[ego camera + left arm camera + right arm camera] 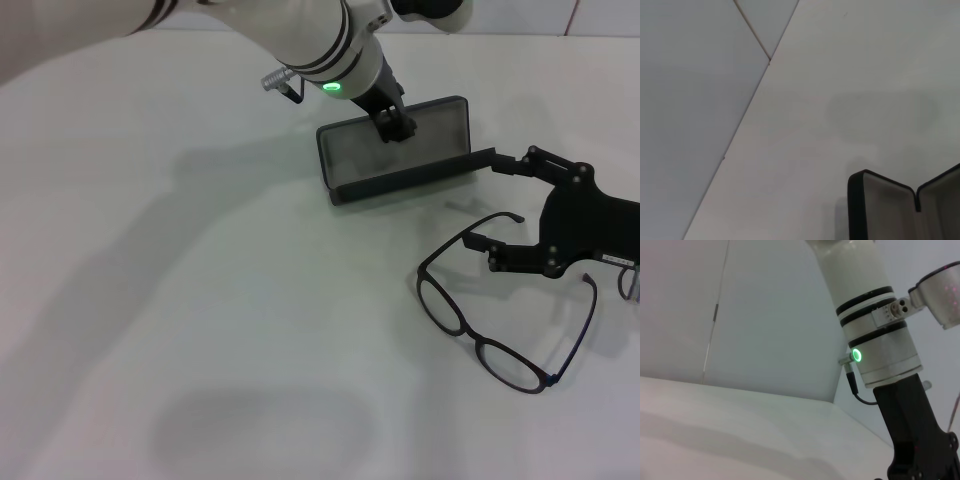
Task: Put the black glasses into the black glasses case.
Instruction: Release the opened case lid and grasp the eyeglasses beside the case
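The black glasses case stands open at the back of the table, its grey lining facing me; one end of it shows in the left wrist view. My left gripper reaches down onto the raised lid at its upper edge. The black glasses lie unfolded on the table, in front of the case and to its right. My right gripper is open beside them. Its upper finger points at the case's right end, its lower finger points at the near temple arm, and nothing is held.
The white table stretches wide to the left and front of the case. A pale wall rises behind the table. The left arm, with a green light on it, shows on the right side of the right wrist view.
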Controlling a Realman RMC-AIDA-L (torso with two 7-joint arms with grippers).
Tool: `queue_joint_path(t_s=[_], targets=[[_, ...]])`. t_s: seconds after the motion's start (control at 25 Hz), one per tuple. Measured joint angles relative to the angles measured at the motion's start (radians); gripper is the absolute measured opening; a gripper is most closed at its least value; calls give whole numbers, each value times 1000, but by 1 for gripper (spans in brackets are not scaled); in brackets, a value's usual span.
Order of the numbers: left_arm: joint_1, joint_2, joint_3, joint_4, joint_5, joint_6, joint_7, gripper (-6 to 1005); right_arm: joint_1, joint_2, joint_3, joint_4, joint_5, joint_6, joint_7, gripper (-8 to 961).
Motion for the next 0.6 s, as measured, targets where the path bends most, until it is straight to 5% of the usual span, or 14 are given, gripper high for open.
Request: queue_joint_path(t_s=[0.6], targets=[[21,-2,0,23,94,-39,-46,429,7,8,-3,11,0,2,0,890]])
